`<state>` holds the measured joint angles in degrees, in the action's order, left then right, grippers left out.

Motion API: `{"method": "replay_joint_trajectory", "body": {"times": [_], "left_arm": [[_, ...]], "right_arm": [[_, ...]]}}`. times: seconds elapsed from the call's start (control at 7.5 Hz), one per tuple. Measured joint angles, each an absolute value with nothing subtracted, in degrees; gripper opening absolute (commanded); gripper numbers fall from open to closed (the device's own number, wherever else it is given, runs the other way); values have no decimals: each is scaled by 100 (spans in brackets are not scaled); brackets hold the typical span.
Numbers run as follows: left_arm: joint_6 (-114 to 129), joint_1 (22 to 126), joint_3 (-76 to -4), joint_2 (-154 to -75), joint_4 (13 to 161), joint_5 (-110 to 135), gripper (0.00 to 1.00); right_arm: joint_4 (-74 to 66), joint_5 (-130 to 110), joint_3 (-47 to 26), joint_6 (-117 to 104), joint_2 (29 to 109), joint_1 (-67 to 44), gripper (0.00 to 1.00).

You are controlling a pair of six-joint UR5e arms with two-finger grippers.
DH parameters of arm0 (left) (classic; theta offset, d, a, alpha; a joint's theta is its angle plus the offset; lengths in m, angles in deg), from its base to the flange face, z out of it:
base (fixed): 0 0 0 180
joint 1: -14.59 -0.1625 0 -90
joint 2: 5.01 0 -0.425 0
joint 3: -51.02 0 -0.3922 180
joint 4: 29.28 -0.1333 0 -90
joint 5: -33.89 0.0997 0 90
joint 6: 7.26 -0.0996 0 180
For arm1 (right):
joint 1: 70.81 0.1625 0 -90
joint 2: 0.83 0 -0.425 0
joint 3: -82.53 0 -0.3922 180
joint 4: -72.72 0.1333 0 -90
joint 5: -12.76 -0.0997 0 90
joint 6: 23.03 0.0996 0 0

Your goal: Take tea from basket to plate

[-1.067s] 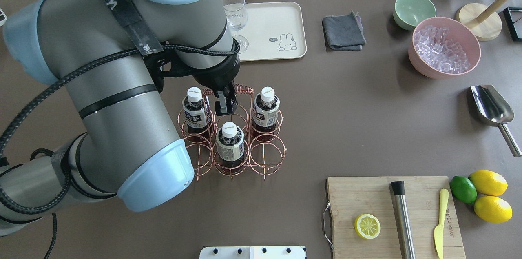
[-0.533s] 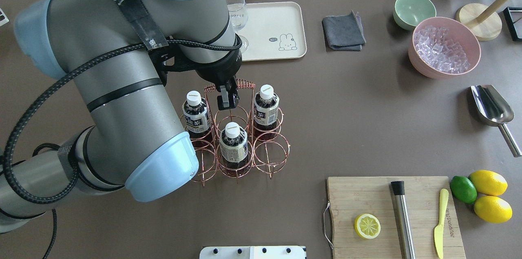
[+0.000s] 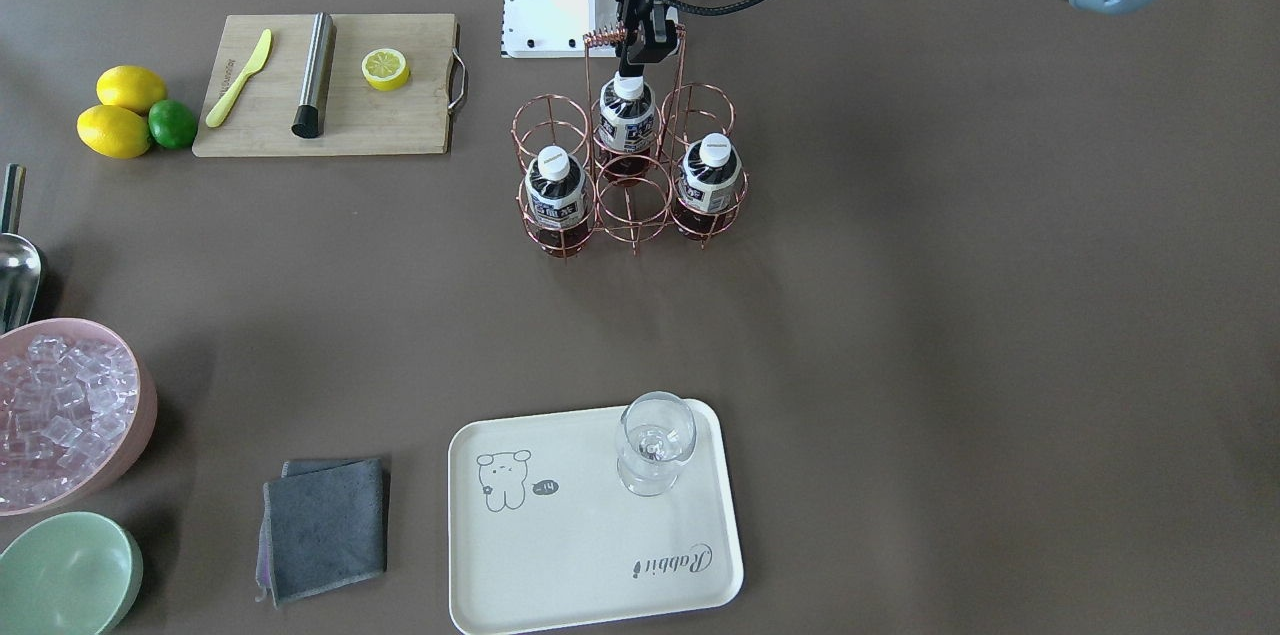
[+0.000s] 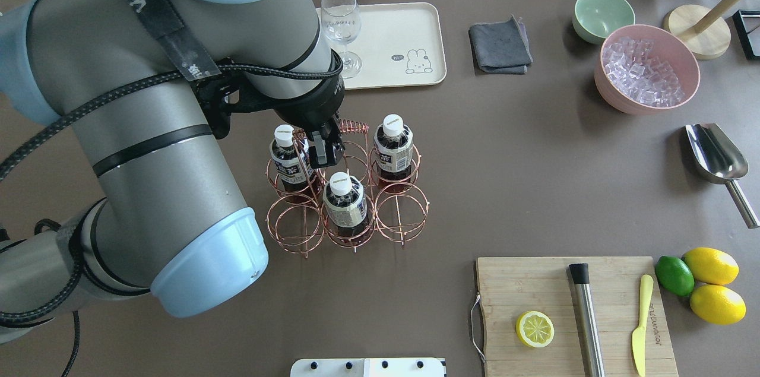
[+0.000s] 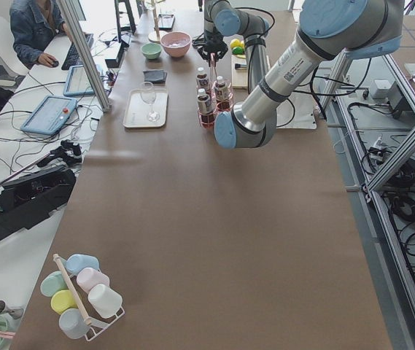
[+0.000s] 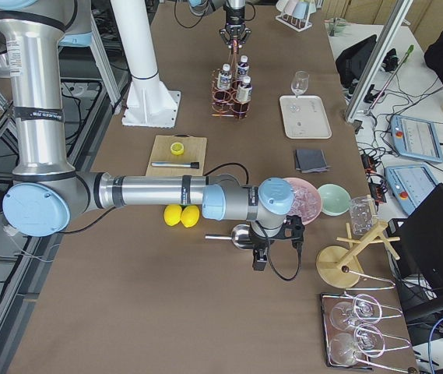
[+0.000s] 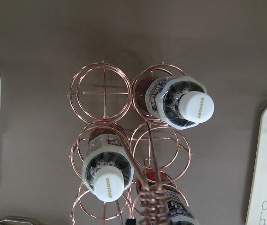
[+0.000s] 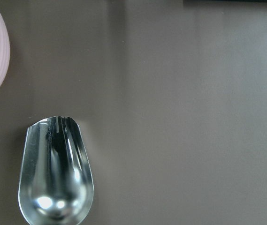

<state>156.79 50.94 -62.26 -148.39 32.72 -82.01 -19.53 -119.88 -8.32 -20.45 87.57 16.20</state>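
Left gripper (image 4: 325, 150): its fingers are sitting narrow and seem to be pinching the top of the basket's (image 4: 404, 228) wire handle (image 7: 148, 206), just beside the coil. They are not touching any bottle.
Tea (image 4: 345, 203): three alike bottles are standing in the basket's cells, all lower than the fingers and grouped around them.
Plate (image 4: 415, 21): it is lying well apart from the fingers, beyond them, and is carrying a wine glass (image 4: 341, 21) on its side nearer the fingers.
Risk, basket: with the handle gripped instead of a bottle, any pull is likely moving the whole carrier, and the loosely ringed bottles could be leaning or tipping.
Risk, glass: anything travelling toward the plate is passing close to the glass and could knock it.
Left wrist view: it is showing three empty cells and the handle rising toward the fingers, which the arm is partly hiding from overhead.
Front-facing view: it is showing one bottle directly beneath the fingers.
Right gripper (image 6: 258, 261): it is hovering over the scoop (image 8: 56, 178). Its fingers are wide open.
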Motion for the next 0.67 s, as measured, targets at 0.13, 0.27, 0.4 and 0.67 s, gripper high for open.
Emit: {"method": "replay_joint_trajectory", "body": {"times": [0.13,0.27,0.4,0.67], "left_arm": [[15686,5096,-6301,-14803,3243,-8198,0],[15685,5101,-6299,-14785,3238,-8187,0],[15668,5103,-6195,-14773,3271,-8168,0],[15650,5101,-5984,-14757,3460,-8153,0]], "right_arm": [[-1921,-12068,-947,-2044,8742,1619,100],[-1865,-12306,-1103,-2046,8737,1610,100],[-1692,-12601,-1223,-2058,8738,1550,100],[-956,-12955,-1346,-2069,8744,1153,99]]}}
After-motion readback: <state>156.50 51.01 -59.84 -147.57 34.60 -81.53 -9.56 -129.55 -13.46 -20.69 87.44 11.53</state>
